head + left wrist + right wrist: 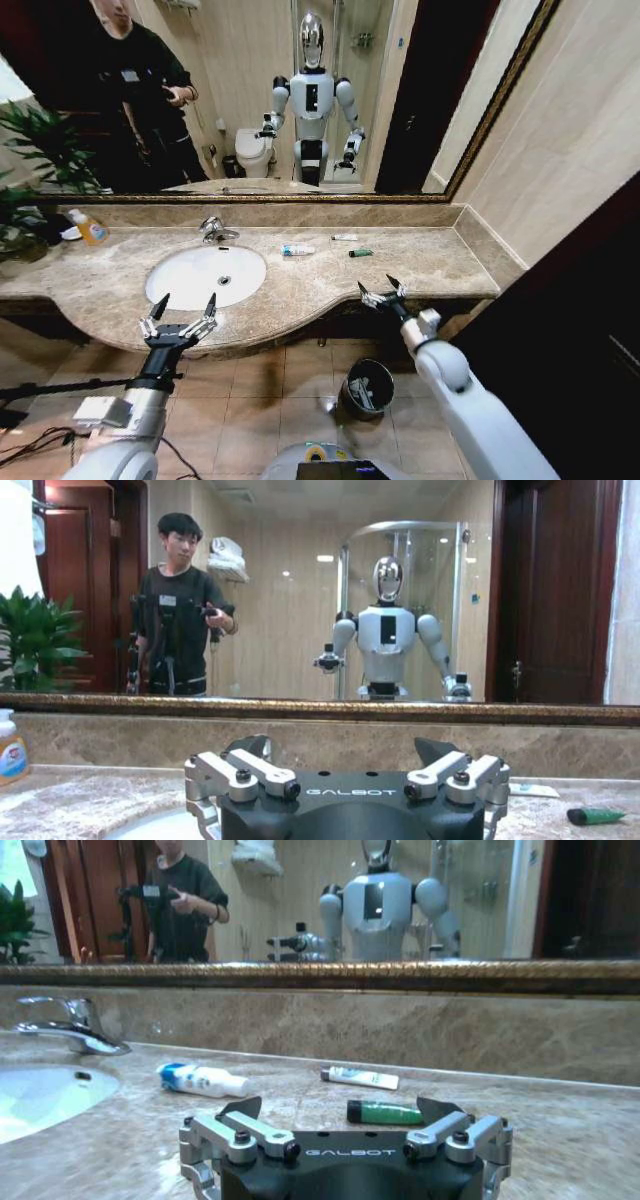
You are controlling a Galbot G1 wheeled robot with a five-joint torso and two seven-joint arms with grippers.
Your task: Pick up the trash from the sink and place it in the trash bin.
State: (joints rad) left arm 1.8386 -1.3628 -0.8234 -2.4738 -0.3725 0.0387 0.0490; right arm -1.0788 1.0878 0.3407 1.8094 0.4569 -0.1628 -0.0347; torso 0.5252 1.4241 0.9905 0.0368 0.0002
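Both jaws stand wide and hold nothing. Left gripper (182,311) hovers at the counter's front edge, the sink (170,281) just beyond it. Right gripper (382,292) hangs over the counter (440,265); ahead lie a green piece (385,1112), a blue-and-white tube (203,1080) and a wrapper (360,1077). Below it sits the trash bin (352,398).

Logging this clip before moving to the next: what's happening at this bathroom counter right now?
Nothing is held yet. The left pincer hovers open at the counter's front edge by the sink; the right pincer is open further along. The blue-and-white tube, white wrapper and green piece lie on the marble countertop beside the basin. The trash bin stands on the floor below.
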